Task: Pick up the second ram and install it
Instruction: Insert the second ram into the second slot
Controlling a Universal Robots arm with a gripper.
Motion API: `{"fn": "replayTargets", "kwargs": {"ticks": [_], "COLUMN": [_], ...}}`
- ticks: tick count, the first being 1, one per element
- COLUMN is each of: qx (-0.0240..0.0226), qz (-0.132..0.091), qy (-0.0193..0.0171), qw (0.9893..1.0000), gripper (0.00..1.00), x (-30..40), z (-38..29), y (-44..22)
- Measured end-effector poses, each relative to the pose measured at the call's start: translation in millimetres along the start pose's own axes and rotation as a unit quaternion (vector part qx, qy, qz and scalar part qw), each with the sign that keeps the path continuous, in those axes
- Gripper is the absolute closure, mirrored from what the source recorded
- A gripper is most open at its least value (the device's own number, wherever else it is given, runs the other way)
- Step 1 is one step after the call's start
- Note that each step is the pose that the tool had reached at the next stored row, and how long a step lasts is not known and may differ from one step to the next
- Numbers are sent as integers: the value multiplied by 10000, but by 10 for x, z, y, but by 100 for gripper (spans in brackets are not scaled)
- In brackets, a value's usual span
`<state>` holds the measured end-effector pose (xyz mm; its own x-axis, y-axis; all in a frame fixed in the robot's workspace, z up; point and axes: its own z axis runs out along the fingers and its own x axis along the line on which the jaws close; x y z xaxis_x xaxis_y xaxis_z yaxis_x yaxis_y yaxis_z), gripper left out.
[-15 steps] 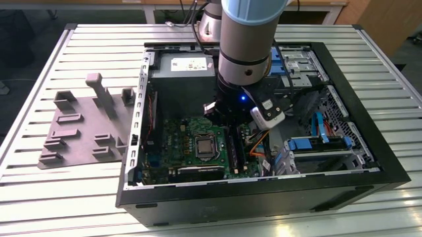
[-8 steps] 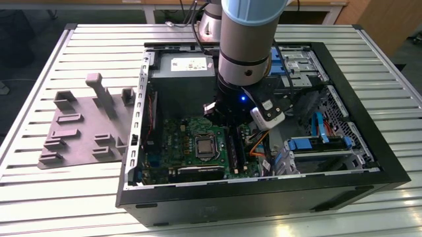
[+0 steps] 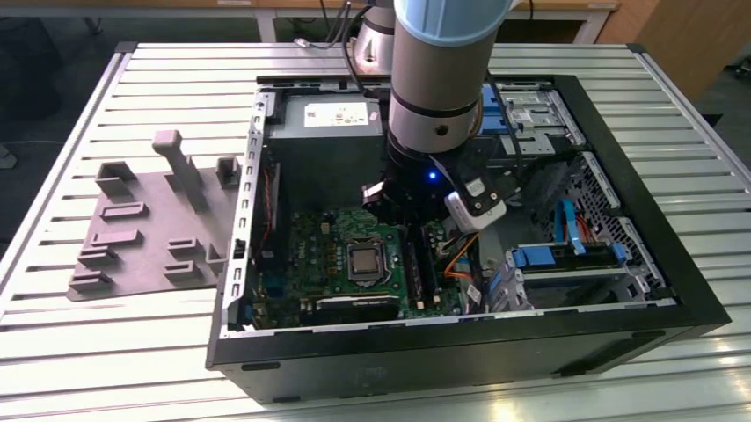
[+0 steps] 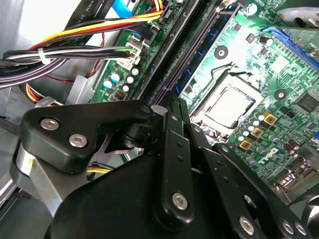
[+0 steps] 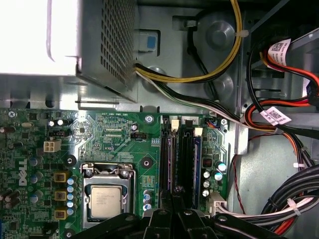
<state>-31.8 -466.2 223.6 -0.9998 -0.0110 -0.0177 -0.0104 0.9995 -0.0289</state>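
Second ram (image 5: 172, 164) upright in motherboard slot; dark, narrow.

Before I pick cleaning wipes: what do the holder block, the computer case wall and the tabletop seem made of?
Holder block: matte grey plastic, by its dull moulded look. Computer case wall: likely black-painted sheet metal, thin, slight sheen. Tabletop: ribbed, light silvery metal slats, probably aluminium.

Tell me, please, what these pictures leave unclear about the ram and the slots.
- Exterior view: the arm's wrist hides part of the memory slots.
- First wrist view: the hand covers one end of the memory slots, so whether the second ram is seated cannot be told.
- Second wrist view: the hand blocks part of the slots; their far end is cut off by the picture's edge.
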Motion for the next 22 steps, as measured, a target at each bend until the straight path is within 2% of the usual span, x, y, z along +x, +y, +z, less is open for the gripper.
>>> {"fn": "replayTargets", "kwargs": {"ticks": [22], "qx": [-2], "qz": [81], "qy": [2], "qw": [10000], "gripper": [88], "x": [-1], "z": [-11], "y": [0]}}
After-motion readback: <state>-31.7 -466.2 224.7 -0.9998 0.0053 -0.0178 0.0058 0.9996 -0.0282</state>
